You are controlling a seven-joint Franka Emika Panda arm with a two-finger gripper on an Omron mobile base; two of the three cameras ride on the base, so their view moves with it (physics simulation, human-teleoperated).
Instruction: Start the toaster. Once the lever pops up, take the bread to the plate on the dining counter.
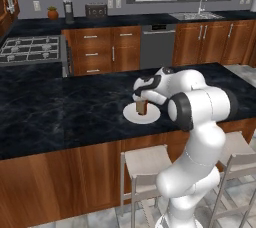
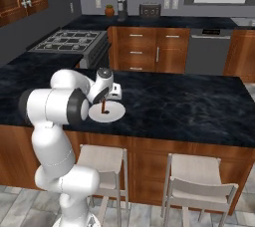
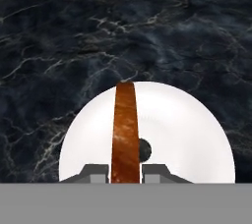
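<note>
While pinching square brown-crusted bread [image 3: 124,134], end effector [image 3: 125,171] overhangs round white plate [image 3: 187,134].

The bread [image 1: 141,107], a small brown-crusted slice, stands upright on edge over the round white plate [image 1: 152,116], which lies flat near the front edge of the black marbled bench [image 1: 60,107]. The dark toaster [image 1: 95,10] sits on the far back counter.

Bare dining counter [image 1: 60,107] all round the plate [image 1: 131,115], no obstacles nearby.
</note>
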